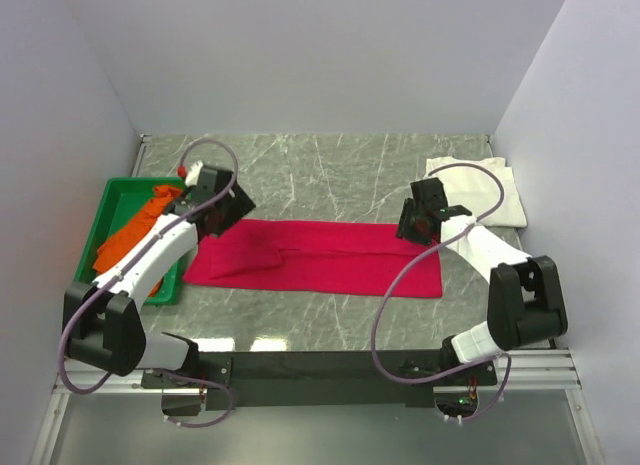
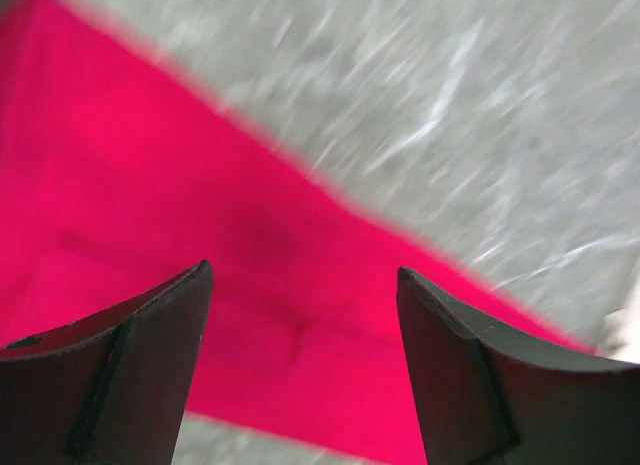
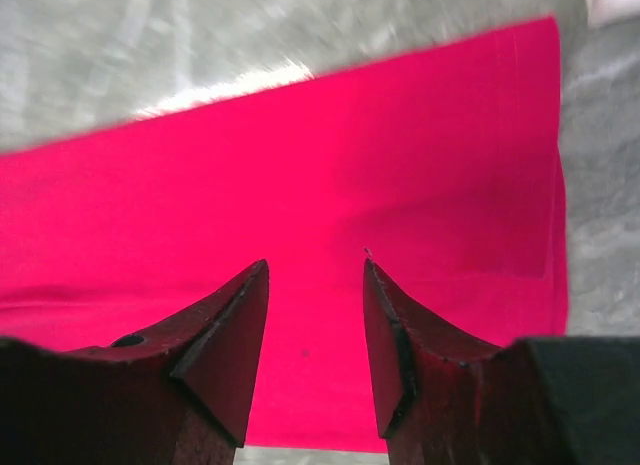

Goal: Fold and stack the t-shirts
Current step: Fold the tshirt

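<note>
1. Grey marbled tabletop [image 1: 340, 165], walled in white, carries my whole job.
2. Crimson cloth t-shirt [image 1: 320, 260] lies mid-table, folded into a long flat strip.
3. Green plastic bin [image 1: 118, 203] at the left edge holds the crumpled orange t-shirt [image 1: 135, 230].
4. Cream-white t-shirt [image 1: 470, 175] sits folded at far right.
5. My left gripper [image 2: 305, 275] hangs over the strip's left end, jaws wide, empty.
6. My right gripper [image 3: 315, 265] hangs over its right end, jaws narrower, nothing between them.

From my right wrist camera I see the right gripper [image 3: 316, 265] with its jaws parted and nothing between them, over the crimson t-shirt [image 3: 300, 175] lying flat on the grey marbled table [image 3: 100, 55]. A scrap of white cloth [image 3: 615, 0] shows far right.
</note>
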Controlling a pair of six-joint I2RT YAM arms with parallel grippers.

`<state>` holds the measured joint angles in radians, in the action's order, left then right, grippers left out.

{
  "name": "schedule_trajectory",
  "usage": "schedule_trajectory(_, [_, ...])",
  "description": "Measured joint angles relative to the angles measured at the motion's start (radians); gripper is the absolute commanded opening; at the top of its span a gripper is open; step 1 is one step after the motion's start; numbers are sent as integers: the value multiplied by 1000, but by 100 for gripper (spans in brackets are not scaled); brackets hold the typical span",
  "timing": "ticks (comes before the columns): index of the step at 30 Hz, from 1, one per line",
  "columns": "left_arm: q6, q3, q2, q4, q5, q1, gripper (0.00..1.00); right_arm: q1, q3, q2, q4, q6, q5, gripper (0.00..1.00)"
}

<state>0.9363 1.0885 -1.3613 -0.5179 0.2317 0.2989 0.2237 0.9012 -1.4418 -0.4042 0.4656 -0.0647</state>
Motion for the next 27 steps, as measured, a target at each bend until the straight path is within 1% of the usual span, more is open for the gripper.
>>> schedule_trajectory(4, [53, -145, -2, -11, -29, 24, 79, 3, 0, -67, -24, -25, -21, 49])
schedule_trajectory(6, [69, -181, -21, -19, -38, 24, 79, 3, 1, -97, -30, -36, -25, 49])
schedule_trajectory(12, [80, -172, -136, 10, -51, 19, 77, 26, 21, -190, -50, -63, -26, 49])
schedule_trajectory(19, [62, -62, -333, 22, -51, -14, 74, 81, 44, -209, -83, -79, -36, 49])
schedule_trajectory(22, [35, 21, -405, 6, -50, -29, 74, 108, 45, -209, -99, -86, -26, 49])
schedule_trajectory(27, [-52, 216, -556, -22, -48, -45, 78, 172, 44, -208, -121, -97, -20, 49])
